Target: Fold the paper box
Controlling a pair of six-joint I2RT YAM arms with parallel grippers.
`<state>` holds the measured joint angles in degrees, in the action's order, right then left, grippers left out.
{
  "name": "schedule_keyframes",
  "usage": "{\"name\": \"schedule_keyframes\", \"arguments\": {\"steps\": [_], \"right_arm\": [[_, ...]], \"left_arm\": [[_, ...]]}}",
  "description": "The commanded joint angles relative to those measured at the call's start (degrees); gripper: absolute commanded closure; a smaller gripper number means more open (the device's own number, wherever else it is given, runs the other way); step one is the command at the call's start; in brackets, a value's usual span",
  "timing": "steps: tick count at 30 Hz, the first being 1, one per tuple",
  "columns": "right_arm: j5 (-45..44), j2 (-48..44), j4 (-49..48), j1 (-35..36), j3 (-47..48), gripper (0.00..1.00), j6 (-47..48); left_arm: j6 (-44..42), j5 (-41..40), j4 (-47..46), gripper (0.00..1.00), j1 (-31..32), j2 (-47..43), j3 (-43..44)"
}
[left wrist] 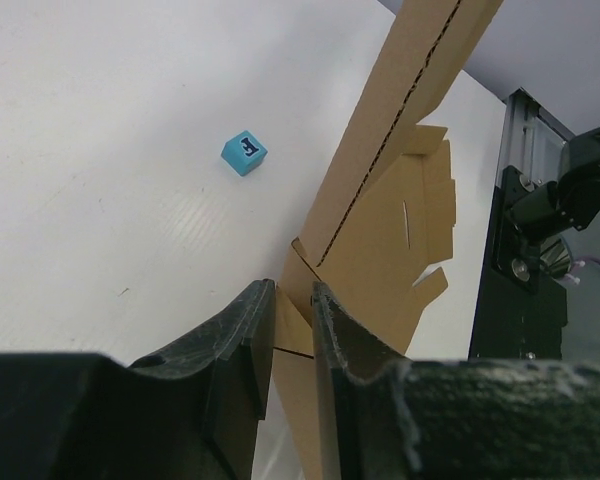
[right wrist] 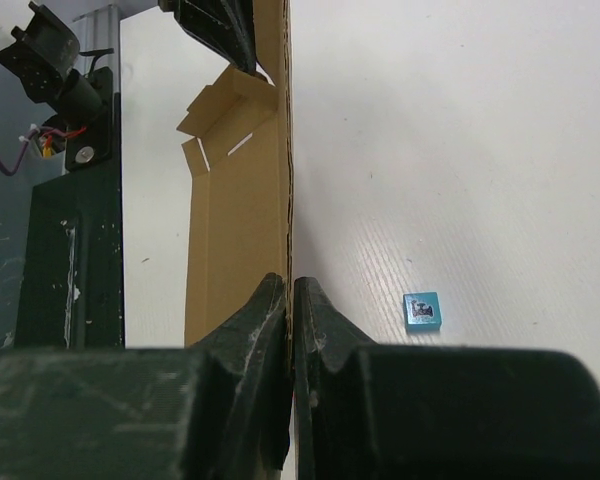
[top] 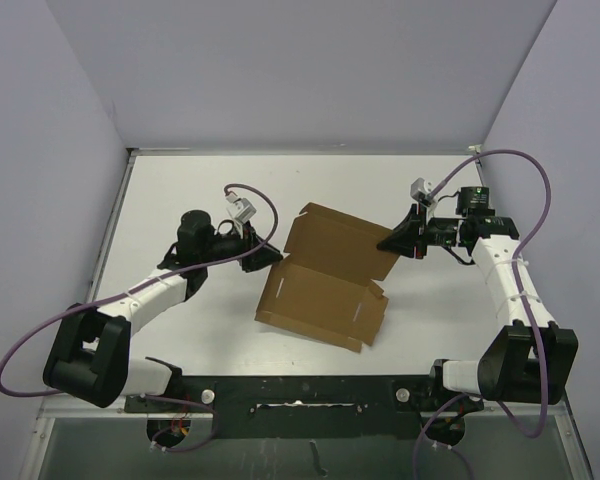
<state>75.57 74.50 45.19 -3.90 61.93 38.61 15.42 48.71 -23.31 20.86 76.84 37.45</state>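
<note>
**Two arms at a part-folded box, seen from the near edge of the table.**

Nearest are the two arm bases. Just beyond them, over mid-table, hangs the plain brown cardboard paper box point(top: 320, 305). Its slotted base panel hangs at a slant above the white table point(top: 180, 200), and its rear panel stands up along the crease.

The raised panel's long axis runs left to right, slightly skewed, so one short end faces each arm. Neither arm is markedly the nearer.

The left hand point(top: 268, 258) comes in from the left, with the forearm low and angled inward. Its fingers point(left wrist: 235, 340) straddle the panel's left corner with a narrow gap. Cardboard fills that gap, but whether the pads press on it cannot be told.

The right hand point(top: 385, 243) comes in from the right, with the elbow out and the wrist turned inward. Its fingers point(right wrist: 260, 320) are closed flat on the panel's right edge and hold it.

By this showing, the next fold turns on the crease between the two hands, and the panel must swing about that left-right line. If only the right end is surely gripped, the panel may twist.

Farthest, beyond the raised panel and apart from it, a small blue cube point(left wrist: 244, 153) rests on the table. It shows in the wrist views only.
</note>
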Motion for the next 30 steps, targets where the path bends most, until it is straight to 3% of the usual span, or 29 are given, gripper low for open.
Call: {"name": "schedule_keyframes", "arguments": {"steps": [1,9,30], "right_arm": [[5.3,-2.1,1.0,0.4,3.5,1.00,2.3],[6.5,-1.9,2.3,1.4,3.8,1.00,3.7],[8.5,-1.7,7.9,1.6,5.4,1.00,9.3]], "left_arm": [[-3.5,3.7,-1.9,0.79,0.4,-2.1,1.8],[-5.2,7.6,-6.2,0.79,0.6,-1.1,0.9],[-15.1,8.6,-9.4,0.77,2.5,-4.6,-4.2]]}}
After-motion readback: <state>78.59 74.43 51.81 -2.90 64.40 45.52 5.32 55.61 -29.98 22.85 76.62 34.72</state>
